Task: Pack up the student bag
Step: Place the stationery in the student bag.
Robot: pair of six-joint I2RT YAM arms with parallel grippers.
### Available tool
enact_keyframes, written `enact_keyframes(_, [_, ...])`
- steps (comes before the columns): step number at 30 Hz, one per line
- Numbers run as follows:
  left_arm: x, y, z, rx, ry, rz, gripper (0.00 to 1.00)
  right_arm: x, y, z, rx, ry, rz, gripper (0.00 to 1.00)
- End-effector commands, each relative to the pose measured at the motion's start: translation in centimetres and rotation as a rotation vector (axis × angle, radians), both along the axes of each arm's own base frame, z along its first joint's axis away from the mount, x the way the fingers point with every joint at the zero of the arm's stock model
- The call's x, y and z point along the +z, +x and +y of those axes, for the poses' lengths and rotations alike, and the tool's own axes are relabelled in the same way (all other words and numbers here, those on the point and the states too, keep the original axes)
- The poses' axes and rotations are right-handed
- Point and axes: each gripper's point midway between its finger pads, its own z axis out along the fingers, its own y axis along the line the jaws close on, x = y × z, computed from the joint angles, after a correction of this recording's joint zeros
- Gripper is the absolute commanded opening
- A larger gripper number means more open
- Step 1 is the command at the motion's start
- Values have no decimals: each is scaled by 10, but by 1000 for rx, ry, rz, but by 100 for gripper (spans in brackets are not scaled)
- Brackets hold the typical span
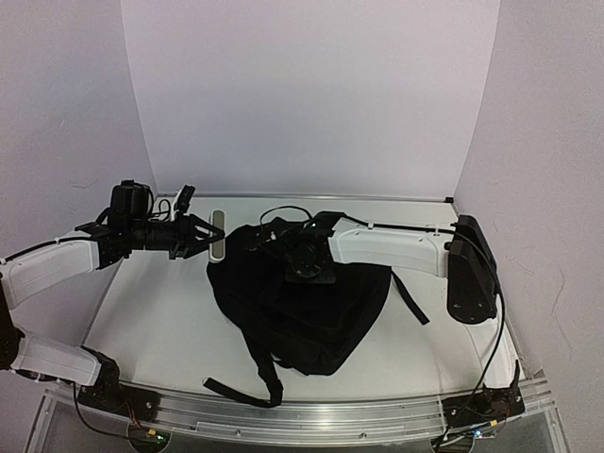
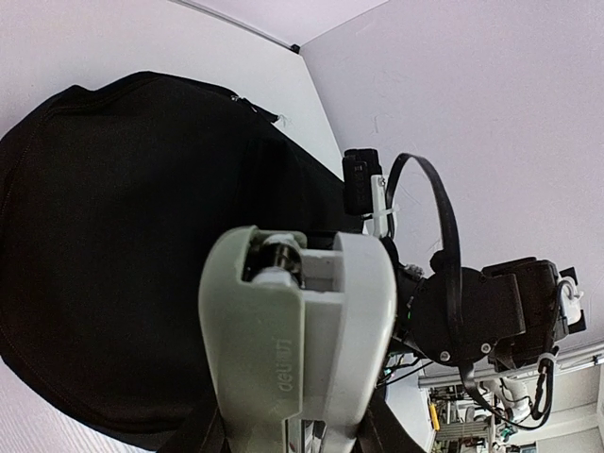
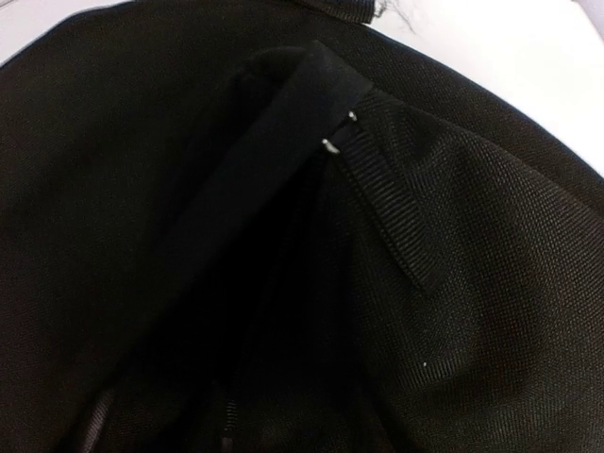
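Note:
The student bag (image 1: 302, 311), a big black backpack, lies in the middle of the table with its straps trailing toward the front. It fills about the left half of the left wrist view (image 2: 113, 236) and most of the right wrist view (image 3: 472, 264). My left gripper (image 1: 200, 236) is shut on a pale grey-green stapler-like item (image 1: 217, 236), seen close up in the left wrist view (image 2: 302, 330), and holds it in the air just left of the bag's top. My right gripper (image 1: 278, 243) is down at the bag's top edge. Its fingers are lost against the black fabric.
A loose shoulder strap (image 1: 411, 297) lies to the bag's right and another (image 1: 245, 392) near the front metal rail (image 1: 330, 415). White walls close the back and sides. The right arm (image 2: 472, 311) with its cable loop spans above the bag.

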Motion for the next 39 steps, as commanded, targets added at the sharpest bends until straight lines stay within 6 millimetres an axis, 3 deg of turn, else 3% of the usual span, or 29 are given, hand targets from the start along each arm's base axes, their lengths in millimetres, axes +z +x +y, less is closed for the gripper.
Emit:
enact_keyframes(1, [16, 0, 4, 6, 0, -80, 0, 8, -2, -21, -46, -74, -18, 24])
enact_keyframes(5, [15, 1, 2, -10, 20, -80, 0, 20, -1, -14, -45, -6, -33, 2])
enact_keyframes(6, [14, 2, 1, -14, 23, -68, 0, 24, -2, -13, -45, 13, -38, 0])
enact_keyframes(10, [18, 4, -14, -50, 19, -63, 0, 58, -3, -7, -34, 168, -90, 0])
enact_keyframes(16, [24, -6, -69, -182, 26, -91, 0, 97, -11, -7, 10, 385, -172, 0])
enact_keyframes(25, [22, 0, -137, -343, -15, -124, 0, 105, -22, -6, 64, 498, -187, 0])
enact_keyframes(29, [-6, 8, -160, -382, 20, -100, 0, 117, -23, -3, 92, 541, -210, 0])
enact_keyframes(34, [-40, 19, -167, -344, 126, -173, 0, 125, -24, 1, 119, 569, -225, 0])
enact_keyframes(39, [-67, -1, -174, -381, 180, -150, 0, 137, -22, 2, 127, 591, -250, 0])
